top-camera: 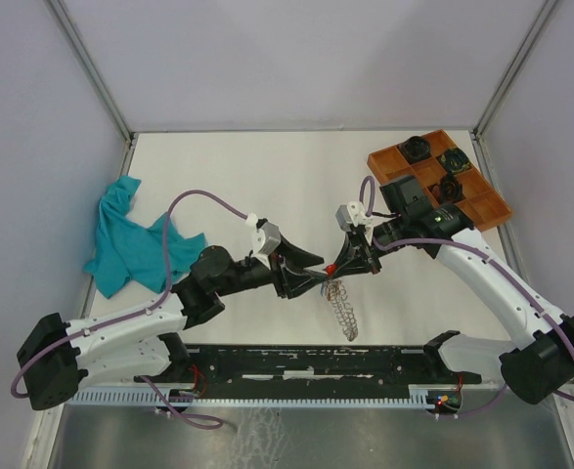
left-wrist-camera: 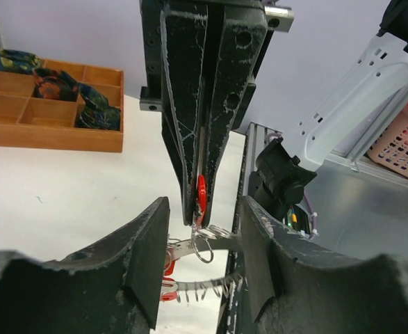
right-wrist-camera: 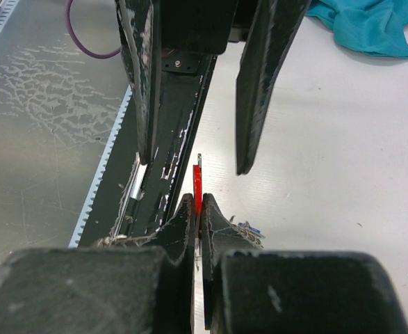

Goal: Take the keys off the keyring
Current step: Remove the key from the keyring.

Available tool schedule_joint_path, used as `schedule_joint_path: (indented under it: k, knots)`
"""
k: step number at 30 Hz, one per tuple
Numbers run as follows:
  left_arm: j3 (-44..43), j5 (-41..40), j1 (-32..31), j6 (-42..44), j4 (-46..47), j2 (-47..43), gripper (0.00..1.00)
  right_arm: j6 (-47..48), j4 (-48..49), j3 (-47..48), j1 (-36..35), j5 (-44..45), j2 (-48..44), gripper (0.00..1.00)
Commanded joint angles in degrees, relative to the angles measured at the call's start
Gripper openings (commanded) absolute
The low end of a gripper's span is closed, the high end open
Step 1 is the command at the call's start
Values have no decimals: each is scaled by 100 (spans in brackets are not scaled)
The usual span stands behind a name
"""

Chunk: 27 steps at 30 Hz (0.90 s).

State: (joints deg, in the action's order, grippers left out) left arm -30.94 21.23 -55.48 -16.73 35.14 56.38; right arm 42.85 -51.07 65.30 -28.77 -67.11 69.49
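Observation:
A key with a red tag [top-camera: 332,267] [left-wrist-camera: 201,195] [right-wrist-camera: 197,188] is pinched edge-on in my right gripper [top-camera: 340,266] [left-wrist-camera: 198,216] [right-wrist-camera: 198,202], which is shut on it. From that key the coiled wire keyring [top-camera: 343,311] [left-wrist-camera: 220,243] hangs toward the table by a small split ring [left-wrist-camera: 203,251]. More red tags [left-wrist-camera: 169,268] and a blue tag [right-wrist-camera: 249,228] hang on it. My left gripper [top-camera: 321,277] [left-wrist-camera: 205,209] [right-wrist-camera: 193,165] faces the right one, open. The keyring shows in the gap between its pads. I cannot tell whether they touch it.
An orange wooden tray [top-camera: 384,161] [left-wrist-camera: 51,136] with dark objects stands at the back right. A teal cloth [top-camera: 135,239] [right-wrist-camera: 370,28] lies at the left. A black rail [top-camera: 306,362] [right-wrist-camera: 169,174] runs along the near table edge, just below the hanging keyring.

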Motion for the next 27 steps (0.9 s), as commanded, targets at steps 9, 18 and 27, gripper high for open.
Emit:
schedule_joint_path:
  k: [9, 18, 27]
  knots:
    - [-193, -165, -186, -195, 552, 434, 36, 57, 240, 273, -29, -201, -35, 1]
    - [-220, -317, -191, -247, 556, 394, 31, 55, 271, 246, -62, -165, -31, 1]
    - [-226, -339, -193, -262, 534, 347, 24, 23, 294, 246, -67, -165, -27, 1]
